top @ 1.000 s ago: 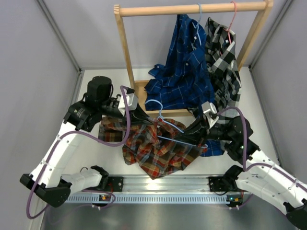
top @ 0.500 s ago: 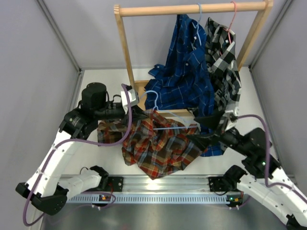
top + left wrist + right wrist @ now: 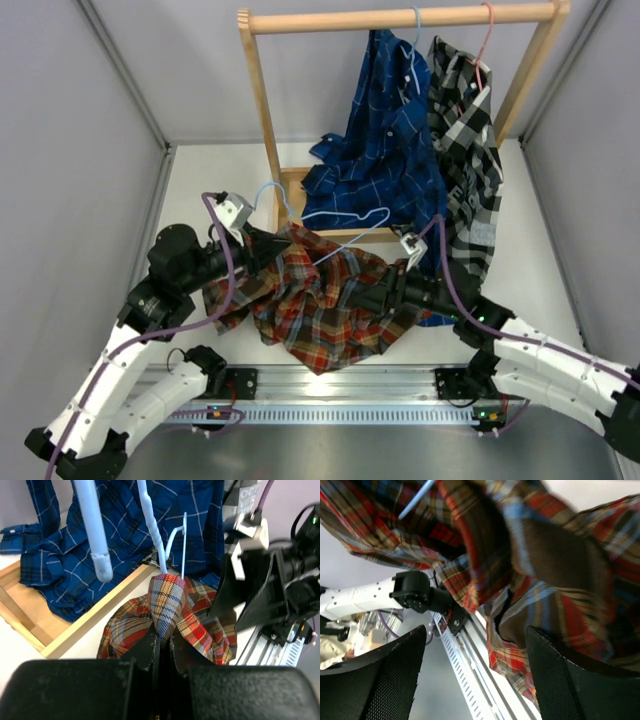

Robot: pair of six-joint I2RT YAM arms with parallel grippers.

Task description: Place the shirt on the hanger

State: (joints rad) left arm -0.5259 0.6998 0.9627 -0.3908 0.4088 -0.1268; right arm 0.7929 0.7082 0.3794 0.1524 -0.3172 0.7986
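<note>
I take the wooden rack as my reference; it stands at the far side of the white table.

From the rack's top bar hang two garments. The navy shirt spills down onto the rack's base. The black-and-white shirt hangs beside it, nearer the rack's right post.

The red plaid shirt lies crumpled on the table just in front of the rack's base, on the side toward the arms. In the top view its far edge meets the front bar of the base.

The left gripper comes in from in front of the rack's left post. Its jaws are clenched on a fold of the red plaid cloth, which stands up as a peak between them.

The right gripper is low in front of the rack's right half, by the right part of the shirt. Its fingers are spread wide and hold nothing. Whether the tips touch the cloth, I cannot tell.

The light-blue hanger is slanted above the front bar of the base, with its hook toward the rack's left post. Its thin wires run down into the peak of the pinched fold, and most of the frame is outside the shirt. A pink hanger on the top bar carries the black-and-white shirt.
</note>
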